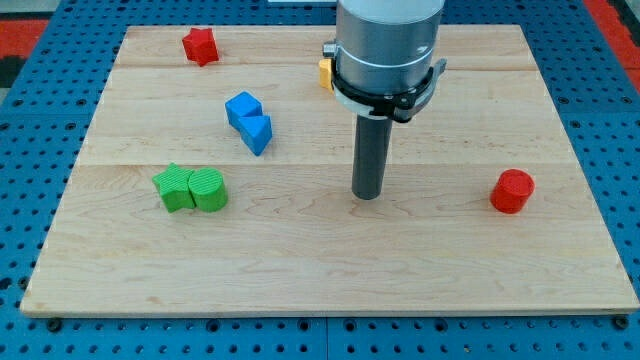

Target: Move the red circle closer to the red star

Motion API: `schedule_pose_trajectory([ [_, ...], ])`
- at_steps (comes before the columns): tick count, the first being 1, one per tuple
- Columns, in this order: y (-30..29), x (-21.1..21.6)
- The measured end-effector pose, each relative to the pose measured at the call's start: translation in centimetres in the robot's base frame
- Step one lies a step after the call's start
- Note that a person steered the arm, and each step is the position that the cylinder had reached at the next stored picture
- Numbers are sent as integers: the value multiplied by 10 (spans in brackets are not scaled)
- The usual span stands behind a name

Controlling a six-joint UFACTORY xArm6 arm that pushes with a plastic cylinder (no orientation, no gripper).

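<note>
1. Camera view: the red circle is seen near the board's right edge, well to the view's right of my tip, nothing lying between them.
2. No jaws are fitted; a bare rod is carried, so nothing is grasped.
3. The red star is placed at the top left, well apart from the circle.
4. Two blue blocks and two touching green blocks are found to the tip's left; a yellow block is partly hidden behind the arm.
5. The wooden board is otherwise bare.
</note>
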State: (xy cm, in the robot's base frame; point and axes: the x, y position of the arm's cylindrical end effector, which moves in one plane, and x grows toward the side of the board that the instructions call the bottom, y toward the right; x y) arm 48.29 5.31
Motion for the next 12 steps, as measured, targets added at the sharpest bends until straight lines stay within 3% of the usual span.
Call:
schedule_pose_trajectory([
  [1, 63, 34],
  [2, 163, 56],
  [3, 169, 8],
  [5, 136, -31],
  [6, 40, -54],
  [7, 18, -88],
  [10, 96, -116],
  [11, 68, -134],
  [12, -3, -139],
])
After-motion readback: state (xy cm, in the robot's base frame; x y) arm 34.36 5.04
